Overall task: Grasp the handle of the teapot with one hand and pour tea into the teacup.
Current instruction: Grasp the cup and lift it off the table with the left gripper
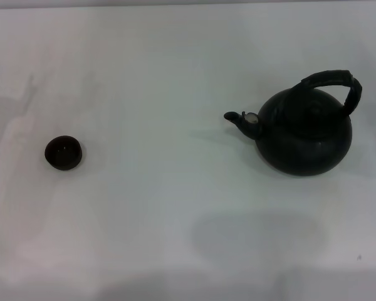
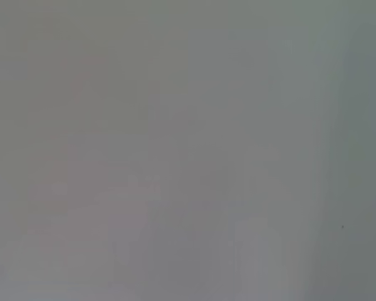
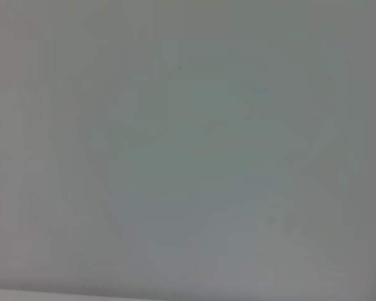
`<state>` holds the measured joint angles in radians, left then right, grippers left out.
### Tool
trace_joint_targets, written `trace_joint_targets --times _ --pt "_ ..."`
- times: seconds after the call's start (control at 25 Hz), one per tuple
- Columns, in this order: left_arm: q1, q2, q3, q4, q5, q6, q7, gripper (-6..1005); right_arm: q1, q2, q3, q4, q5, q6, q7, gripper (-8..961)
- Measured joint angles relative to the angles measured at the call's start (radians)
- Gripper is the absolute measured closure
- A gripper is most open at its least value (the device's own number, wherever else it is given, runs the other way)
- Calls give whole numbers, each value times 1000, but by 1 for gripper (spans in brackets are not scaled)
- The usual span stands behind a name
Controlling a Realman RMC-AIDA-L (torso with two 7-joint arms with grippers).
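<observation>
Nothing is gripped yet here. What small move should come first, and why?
Probably bring the right gripper over the handle. The teapot stands upright on the robot's right, its spout facing the teacup far off on the left, and nothing holds the handle. Only a tip of the left gripper shows, at the left edge of the head view; both wrist views show only bare table.
</observation>
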<state>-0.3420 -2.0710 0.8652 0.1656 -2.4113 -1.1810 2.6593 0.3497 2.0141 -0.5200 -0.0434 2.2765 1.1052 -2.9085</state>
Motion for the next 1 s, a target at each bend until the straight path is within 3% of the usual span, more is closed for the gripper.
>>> trace_joint_targets --times 0.84,1.0 --pt "2 1 8 15 27 25 -48 196 2 0 0 5 0 -3 0 168" --pt "66 4 25 240 222 97 -356 196 2 0 0 5 0 -4 -1 168"
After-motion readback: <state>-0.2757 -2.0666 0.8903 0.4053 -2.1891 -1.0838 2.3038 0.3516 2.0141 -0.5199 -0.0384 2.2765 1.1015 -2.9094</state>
